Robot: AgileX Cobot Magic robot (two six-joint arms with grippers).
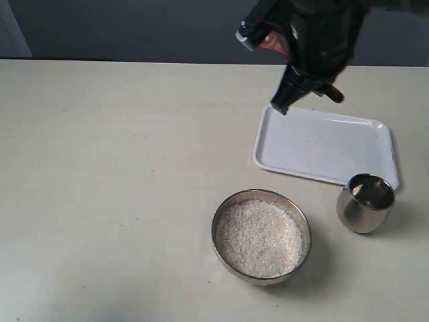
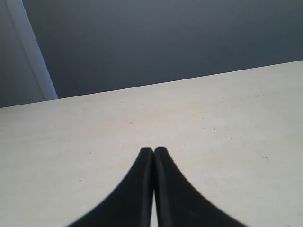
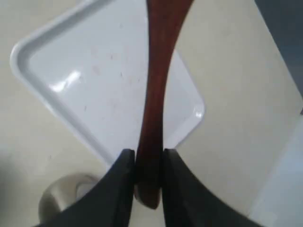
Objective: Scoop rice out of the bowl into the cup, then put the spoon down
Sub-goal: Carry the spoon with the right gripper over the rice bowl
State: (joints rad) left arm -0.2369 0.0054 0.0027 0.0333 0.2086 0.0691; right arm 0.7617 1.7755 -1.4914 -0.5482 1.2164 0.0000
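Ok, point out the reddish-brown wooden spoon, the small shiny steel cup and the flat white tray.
reddish-brown wooden spoon (image 3: 155, 94), right wrist view, mid handle.
small shiny steel cup (image 1: 364, 215), exterior view, outer wall.
flat white tray (image 1: 322, 144), exterior view, bare floor.

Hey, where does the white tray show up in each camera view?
Exterior: white tray right of centre, beyond the bowl and cup.
Left wrist: not in it, only table.
Right wrist: across the picture's middle, behind the spoon.
Shared landmark: the cup by the tray's corner.
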